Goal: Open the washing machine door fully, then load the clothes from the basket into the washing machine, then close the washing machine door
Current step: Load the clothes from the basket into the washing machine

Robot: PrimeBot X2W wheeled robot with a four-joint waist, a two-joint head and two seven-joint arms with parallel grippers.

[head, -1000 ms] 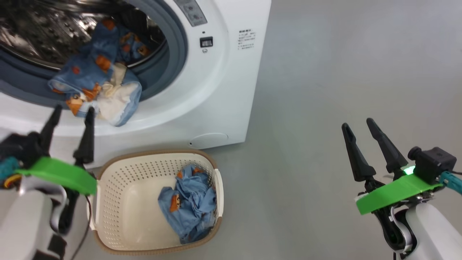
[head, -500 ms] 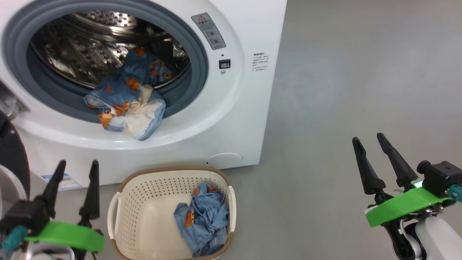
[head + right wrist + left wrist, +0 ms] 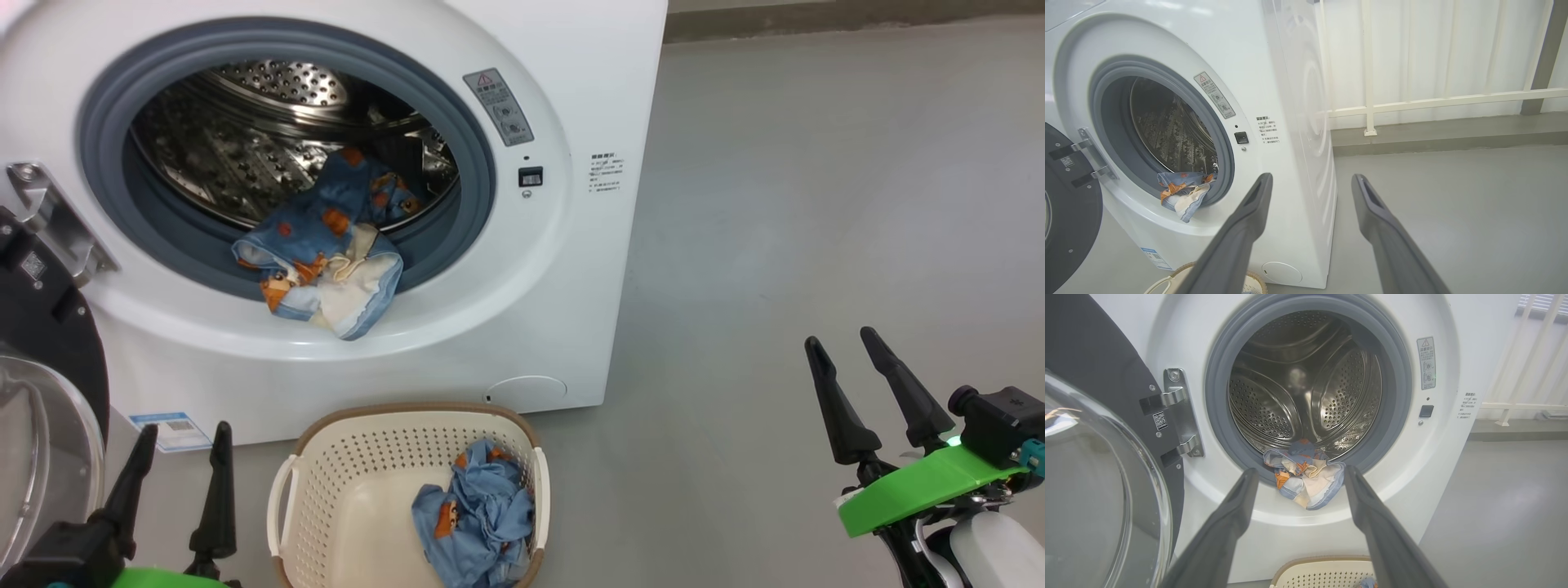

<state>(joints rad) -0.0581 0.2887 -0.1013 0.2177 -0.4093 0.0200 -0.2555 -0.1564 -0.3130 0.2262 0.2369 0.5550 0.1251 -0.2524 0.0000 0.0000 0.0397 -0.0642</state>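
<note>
We are loading: left end effector and right end effector are hanging spread, empty. Next requires gripping the lower-centre basket garment.

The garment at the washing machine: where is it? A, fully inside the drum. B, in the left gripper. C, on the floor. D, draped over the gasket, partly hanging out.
D: the garment lies across the grey gasket at the opening's bottom, its edge over the white front of the washing machine.
</note>
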